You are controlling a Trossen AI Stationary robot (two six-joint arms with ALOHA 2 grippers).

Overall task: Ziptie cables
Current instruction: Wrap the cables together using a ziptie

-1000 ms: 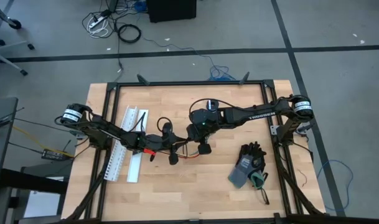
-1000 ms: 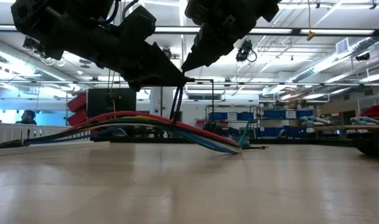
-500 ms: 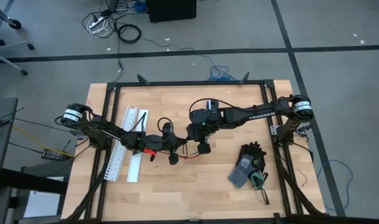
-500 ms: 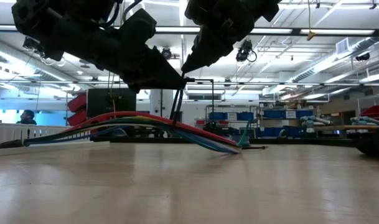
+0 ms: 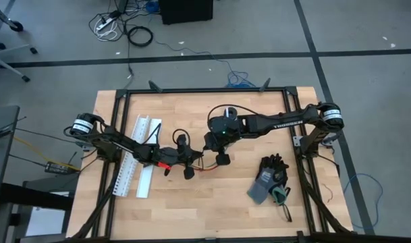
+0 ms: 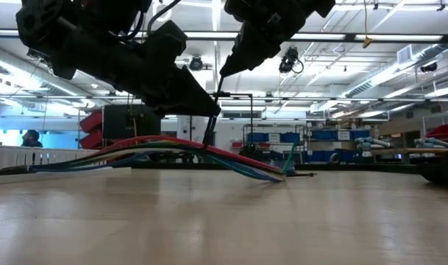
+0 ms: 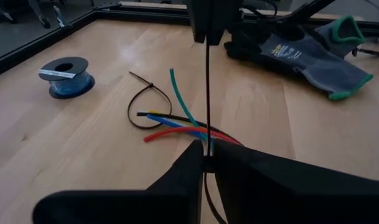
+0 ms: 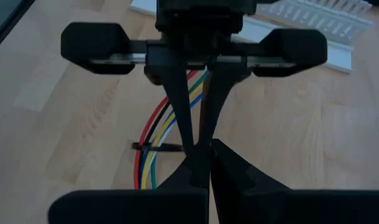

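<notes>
your left gripper (image 7: 205,163) has its dark fingers pinched together on the thin black plastic ziptie (image 7: 207,93), low, just over the loose bundle of coloured wires (image 7: 180,127) that lies mid-table; your right gripper (image 8: 201,163) is pinched on the same strip higher up, so it runs straight between the two

only the left wrist view shows you a second black ziptie already curled into a loop (image 7: 149,106) beside the wire ends, a blue spool of wire (image 7: 66,76) on the bare wood, and the grey glove with green trim (image 7: 313,53) beyond

the high view gives you the long white slotted plastic channel (image 5: 127,165) lying by the left arm

the low view shows the bundle (image 6: 172,151) arching off the wooden table (image 6: 224,221) under both grippers
</notes>
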